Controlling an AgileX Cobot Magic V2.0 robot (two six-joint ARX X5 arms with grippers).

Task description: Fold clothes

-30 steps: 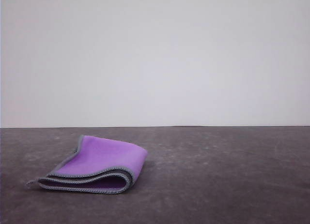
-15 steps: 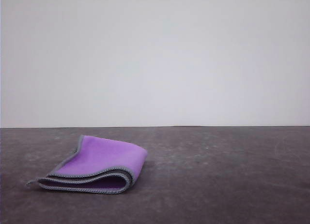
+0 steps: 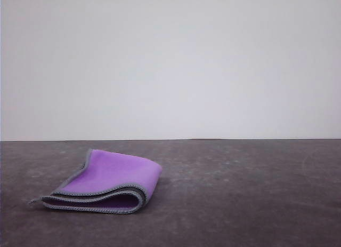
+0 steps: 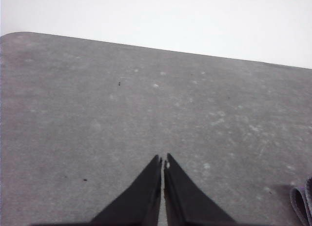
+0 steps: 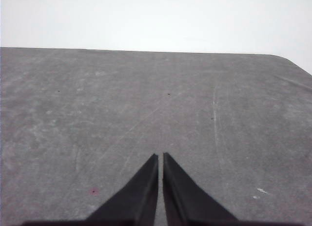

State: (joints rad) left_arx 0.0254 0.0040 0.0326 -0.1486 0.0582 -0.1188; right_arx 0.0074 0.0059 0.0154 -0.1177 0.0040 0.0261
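In the front view nothing differs from a second ago: the cloth lies folded in the same spot on the left part of the table, purple face up, its grey stitched edges stacked in layers toward the camera and the rounded fold on its right side. The table is a dark grey, scuffed surface with pale marks, and behind it stands a plain whitish wall. In the left wrist view the left gripper hangs over bare tabletop with its two dark fingers pressed together, grasping nothing; a rounded table corner appears far off, and a sliver of the cloth's grey edge sits at the picture's border, apart from the fingers. In the right wrist view the right gripper is likewise clenched and empty above scratched tabletop, with a small reddish speck near it.
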